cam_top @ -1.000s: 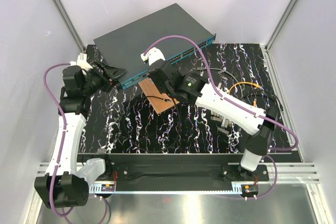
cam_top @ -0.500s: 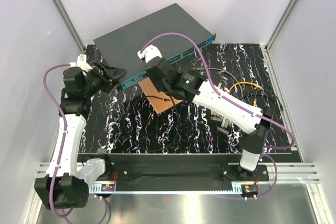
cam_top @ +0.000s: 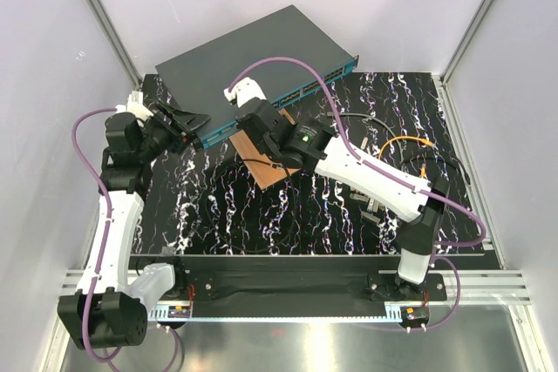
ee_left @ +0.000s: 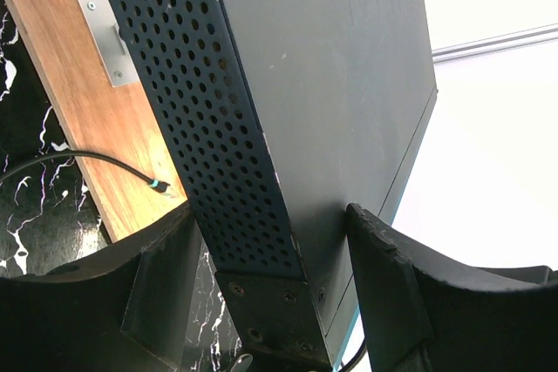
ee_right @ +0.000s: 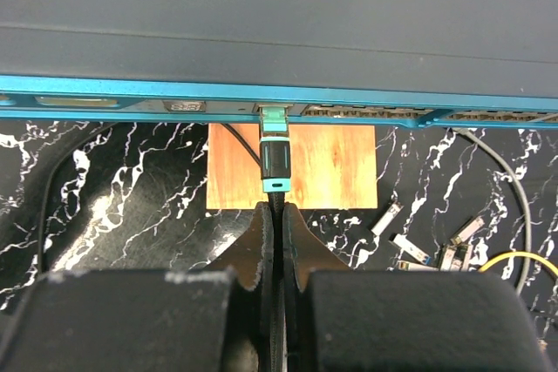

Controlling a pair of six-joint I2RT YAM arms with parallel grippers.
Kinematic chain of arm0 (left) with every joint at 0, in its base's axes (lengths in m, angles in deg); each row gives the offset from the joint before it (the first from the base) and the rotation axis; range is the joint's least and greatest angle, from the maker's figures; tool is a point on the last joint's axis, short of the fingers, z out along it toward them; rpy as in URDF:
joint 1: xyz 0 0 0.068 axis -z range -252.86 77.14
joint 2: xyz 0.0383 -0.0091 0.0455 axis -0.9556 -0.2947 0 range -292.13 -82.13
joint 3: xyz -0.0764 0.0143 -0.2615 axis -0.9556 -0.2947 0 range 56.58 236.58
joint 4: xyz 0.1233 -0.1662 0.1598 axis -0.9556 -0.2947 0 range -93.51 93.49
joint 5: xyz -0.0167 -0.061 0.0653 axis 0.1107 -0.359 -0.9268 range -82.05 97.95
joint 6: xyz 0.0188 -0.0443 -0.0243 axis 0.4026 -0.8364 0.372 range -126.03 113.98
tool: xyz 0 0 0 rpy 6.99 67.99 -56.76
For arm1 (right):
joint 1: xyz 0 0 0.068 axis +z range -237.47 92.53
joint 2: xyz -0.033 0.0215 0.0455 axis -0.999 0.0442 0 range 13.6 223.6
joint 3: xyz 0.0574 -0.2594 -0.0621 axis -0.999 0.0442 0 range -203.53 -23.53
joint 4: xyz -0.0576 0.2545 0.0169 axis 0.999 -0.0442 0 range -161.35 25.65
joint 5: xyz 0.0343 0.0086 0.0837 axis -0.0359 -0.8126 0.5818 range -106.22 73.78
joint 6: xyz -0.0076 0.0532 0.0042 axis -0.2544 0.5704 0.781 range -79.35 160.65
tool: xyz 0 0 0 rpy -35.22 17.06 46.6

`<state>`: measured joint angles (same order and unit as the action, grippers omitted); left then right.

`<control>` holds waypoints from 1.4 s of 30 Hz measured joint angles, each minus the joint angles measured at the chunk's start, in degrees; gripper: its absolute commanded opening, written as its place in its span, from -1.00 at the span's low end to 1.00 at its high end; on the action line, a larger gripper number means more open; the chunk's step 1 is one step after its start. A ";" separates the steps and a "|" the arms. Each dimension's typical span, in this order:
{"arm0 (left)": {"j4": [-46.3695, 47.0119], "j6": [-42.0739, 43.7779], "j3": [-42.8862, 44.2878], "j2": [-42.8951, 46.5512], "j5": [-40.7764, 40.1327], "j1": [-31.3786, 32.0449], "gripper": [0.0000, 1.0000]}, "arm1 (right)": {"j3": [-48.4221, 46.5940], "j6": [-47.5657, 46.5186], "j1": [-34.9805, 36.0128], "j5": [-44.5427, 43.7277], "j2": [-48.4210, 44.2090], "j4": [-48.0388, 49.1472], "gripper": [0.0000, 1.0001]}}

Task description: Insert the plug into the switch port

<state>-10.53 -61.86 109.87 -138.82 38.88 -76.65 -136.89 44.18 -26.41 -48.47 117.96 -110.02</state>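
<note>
The switch [cam_top: 253, 50] lies slanted at the back, dark grey on top with a teal front edge [ee_right: 131, 89] of small ports. My right gripper [ee_right: 275, 208] is shut on the black cable just behind the black-and-teal plug [ee_right: 275, 158]. The plug points straight at the front edge and its tip sits at a port mouth. How deep it sits is hidden. My left gripper [ee_left: 275, 241] is closed on the switch's perforated side corner [ee_left: 218, 128]. In the top view it is at the switch's left end [cam_top: 187, 121].
A wooden board [ee_right: 331, 167] lies under the switch's front edge, with a thin black cable [ee_left: 96, 158] across it. Several small loose modules [ee_right: 418, 246] lie on the black marble table [cam_top: 218, 206] to the right. An orange cable [cam_top: 405, 141] and a grey cable [ee_right: 514, 180] run there.
My right arm has moved only slightly. The left arm and the switch have not moved.
</note>
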 measured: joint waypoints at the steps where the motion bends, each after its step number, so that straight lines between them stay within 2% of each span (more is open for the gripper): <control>1: 0.44 -0.13 -0.35 0.04 -0.02 -0.02 -1.00 | 0.00 -0.33 0.09 -0.26 0.13 0.02 -1.00; 15: 3.06 -1.25 -2.23 0.85 -1.55 0.87 -1.00 | -0.24 -3.91 0.68 -2.19 1.22 0.74 -1.00; 17: 3.13 -1.25 -2.32 0.98 -1.79 0.92 -1.00 | -0.46 -4.24 0.68 -2.08 1.31 0.59 -0.80; 18: 3.08 -1.22 -2.32 1.09 -1.99 1.01 -1.00 | -0.55 -4.22 0.68 -1.97 1.33 0.44 -0.61; 21: 2.78 -0.96 -2.29 1.27 -2.51 1.33 -0.99 | -0.11 -4.04 0.28 -1.20 1.33 1.88 -0.40; 24: 2.08 -0.81 -2.08 1.27 -2.58 1.36 -0.92 | 2.60 -3.28 0.04 0.31 0.00 4.11 -0.29; 27: 0.66 -0.31 -1.16 1.09 -2.49 1.36 -0.82 | 6.51 -2.86 -0.92 2.12 -2.03 8.22 -0.03; 28: 0.17 -0.11 -0.85 1.01 -2.47 1.33 -0.76 | 7.80 -2.75 -1.53 2.99 -2.73 9.25 0.06; 29: -0.28 0.04 -0.50 0.81 -2.29 1.09 -0.47 | 9.07 -2.67 -2.16 3.54 -3.41 10.12 0.23; 31: -1.31 0.44 0.35 0.28 -1.31 0.48 -0.31 | 11.32 -2.62 -3.23 5.25 -5.05 11.13 0.33; 32: -1.84 0.61 0.81 0.15 -0.81 0.17 -0.07 | 12.26 -2.75 -3.56 6.12 -5.95 11.28 0.42; 33: -2.25 0.83 1.18 -0.09 -0.39 -0.09 0.09 | 13.35 -2.80 -3.74 6.91 -7.06 11.58 0.48; 38: -4.13 2.19 2.64 -0.96 1.68 -1.90 0.48 | 18.14 -3.13 -3.96 11.87 -13.75 11.58 0.82; 39: -4.44 2.78 2.91 -1.14 2.03 -2.34 0.63 | 19.37 -3.17 -4.09 12.70 -15.52 11.50 0.92; 42: -4.87 4.31 3.23 -1.20 2.12 -5.09 0.85 | 22.75 -3.26 -5.05 15.21 -20.72 10.82 0.99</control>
<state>-15.40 -57.55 113.11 -140.02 41.01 -81.75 -114.13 40.92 -31.46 -33.26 97.24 -99.20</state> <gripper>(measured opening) 0.863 0.970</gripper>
